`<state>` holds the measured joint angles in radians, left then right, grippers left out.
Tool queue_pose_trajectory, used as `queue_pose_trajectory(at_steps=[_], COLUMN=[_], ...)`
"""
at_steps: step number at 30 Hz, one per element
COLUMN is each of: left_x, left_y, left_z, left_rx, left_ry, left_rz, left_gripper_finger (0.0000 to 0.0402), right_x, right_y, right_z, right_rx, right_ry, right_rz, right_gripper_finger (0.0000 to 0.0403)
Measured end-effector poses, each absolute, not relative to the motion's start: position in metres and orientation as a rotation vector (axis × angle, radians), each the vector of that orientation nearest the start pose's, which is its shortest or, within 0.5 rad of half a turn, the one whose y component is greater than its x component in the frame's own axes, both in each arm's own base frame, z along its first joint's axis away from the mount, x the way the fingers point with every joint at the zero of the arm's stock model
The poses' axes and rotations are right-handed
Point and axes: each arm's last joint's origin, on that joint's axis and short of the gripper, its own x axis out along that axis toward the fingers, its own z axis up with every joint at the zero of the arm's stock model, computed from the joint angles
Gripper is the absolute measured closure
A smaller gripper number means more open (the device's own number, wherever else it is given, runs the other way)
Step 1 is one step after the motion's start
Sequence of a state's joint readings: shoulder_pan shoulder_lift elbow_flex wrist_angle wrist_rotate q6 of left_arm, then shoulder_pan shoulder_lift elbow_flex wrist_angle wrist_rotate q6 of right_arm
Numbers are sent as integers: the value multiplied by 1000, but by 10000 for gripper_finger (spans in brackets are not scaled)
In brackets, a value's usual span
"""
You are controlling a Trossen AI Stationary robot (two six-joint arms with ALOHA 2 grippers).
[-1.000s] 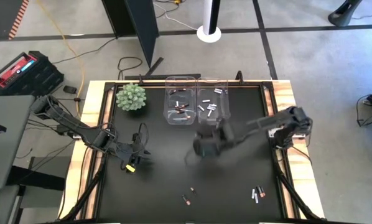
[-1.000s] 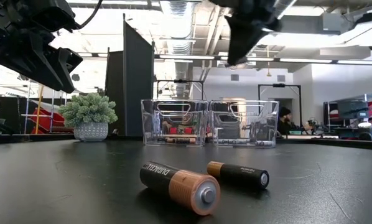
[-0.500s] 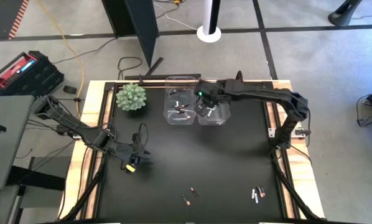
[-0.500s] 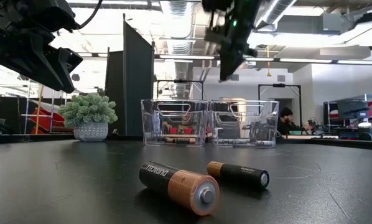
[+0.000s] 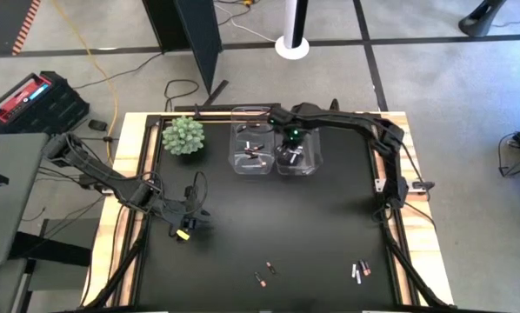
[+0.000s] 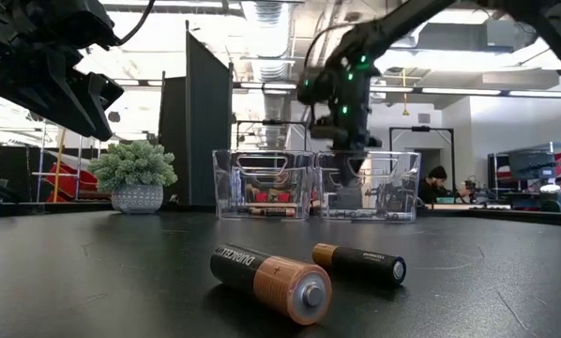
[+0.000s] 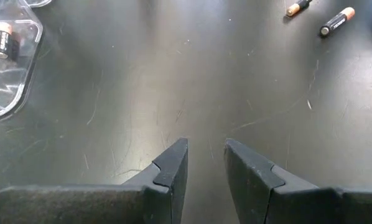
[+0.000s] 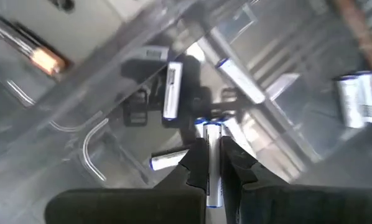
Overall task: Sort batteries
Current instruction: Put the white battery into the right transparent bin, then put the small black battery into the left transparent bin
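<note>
Overhead, the right gripper hangs inside the right bin, which stands touching the left bin; pale batteries lie in the right bin, dark copper-ended ones in the left. The left gripper waits well away from the bins, near the plant. Loose batteries and a second pair lie on the table, far from the bins.

At table height, the right gripper reaches below the right bin's rim. Only this view shows that depth. Two dark batteries lie nearest the camera.

From the left wrist, the fingers stand apart, holding nothing.

From the right wrist, the fingers are clamped on a white battery, with pale ones below. Only this view confirms the grip.

Procedure, as a judgement: hold the wrist clear of the shared wall and open low, so the battery drops among its like without bouncing out.
</note>
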<state>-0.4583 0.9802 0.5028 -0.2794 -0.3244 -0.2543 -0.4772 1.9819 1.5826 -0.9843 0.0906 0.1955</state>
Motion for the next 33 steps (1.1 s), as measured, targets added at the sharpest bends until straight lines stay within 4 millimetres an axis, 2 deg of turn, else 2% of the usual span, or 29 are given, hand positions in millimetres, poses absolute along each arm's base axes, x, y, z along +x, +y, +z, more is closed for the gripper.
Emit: queue_pose_trajectory(at_steps=[4, 8, 17, 27, 30, 33], left_x=[172, 172, 172, 172, 172, 172], left_y=[-75, -75, -75, -75, -75, -75], left_z=[198, 198, 198, 198, 198, 198], left_rx=[45, 45, 45, 26, 25, 24], left_ry=[708, 708, 708, 708, 708, 709], left_rz=[-37, -38, -38, -31, -30, -30], left_gripper_finger=[303, 303, 303, 303, 303, 303], right_x=[348, 344, 330, 327, 325, 320], right_y=[-191, -198, -212, -211, -209, -205], right_z=[191, 183, 187, 187, 195, 214], right_rx=[450, 470, 513, 508, 504, 498], right_ry=[1387, 1424, 1445, 1475, 1463, 1420], right_rz=[-590, -601, -639, -627, -627, -633], right_gripper_finger=[371, 365, 322, 269, 263, 261])
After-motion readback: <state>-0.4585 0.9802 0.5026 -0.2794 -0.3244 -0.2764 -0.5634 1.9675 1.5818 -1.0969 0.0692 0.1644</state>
